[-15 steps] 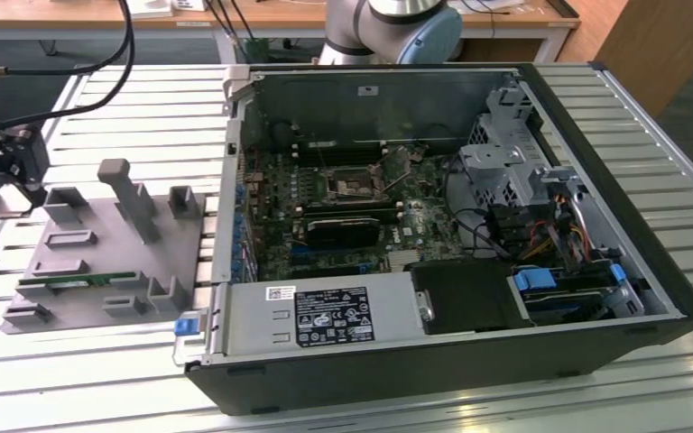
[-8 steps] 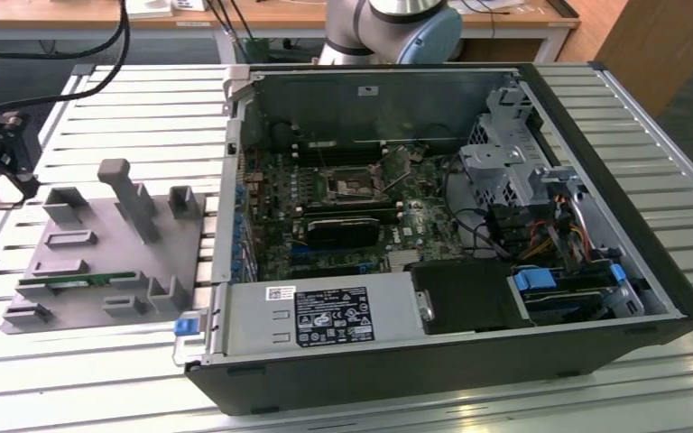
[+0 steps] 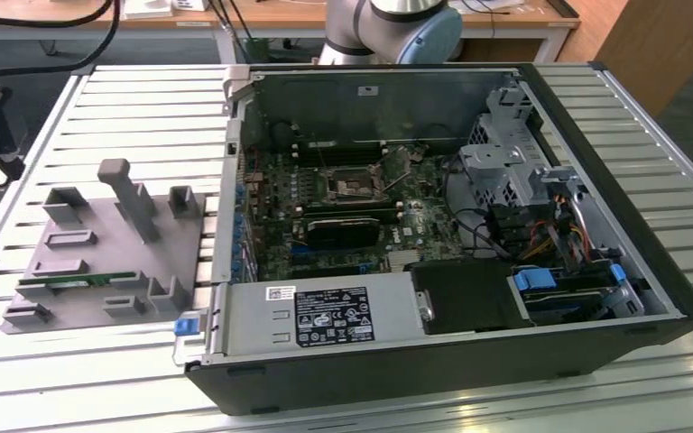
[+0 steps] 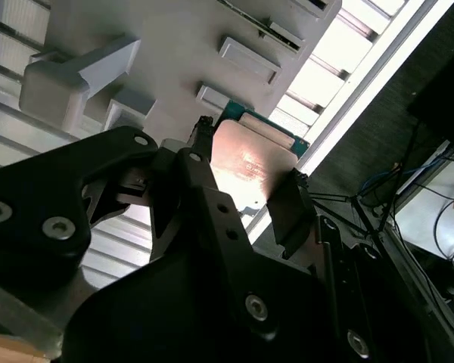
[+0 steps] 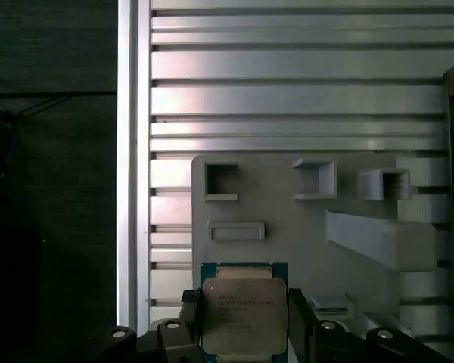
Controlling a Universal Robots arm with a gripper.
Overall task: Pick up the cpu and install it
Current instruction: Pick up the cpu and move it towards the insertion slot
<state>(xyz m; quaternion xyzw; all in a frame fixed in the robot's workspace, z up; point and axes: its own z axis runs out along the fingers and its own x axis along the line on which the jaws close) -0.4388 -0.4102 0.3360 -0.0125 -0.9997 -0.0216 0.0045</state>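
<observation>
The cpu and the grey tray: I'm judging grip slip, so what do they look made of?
The small square silver-topped cpu: metal lid with a satin finish, soft glare in the second wrist view, over a green board edge. The grey moulded tray: likely matte plastic, uniform grey with no shine.

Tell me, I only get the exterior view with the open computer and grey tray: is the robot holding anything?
Observer: Yes. In both wrist views the gripper is shut on the cpu, clamping two opposite edges.
Operator: Which way up?
Observer: Its silver metal top faces the first wrist camera, green board edging around it.
Operator: Where is it?
Observer: Over the grey tray, near one of its edges; I cannot tell whether it touches the tray.
</observation>
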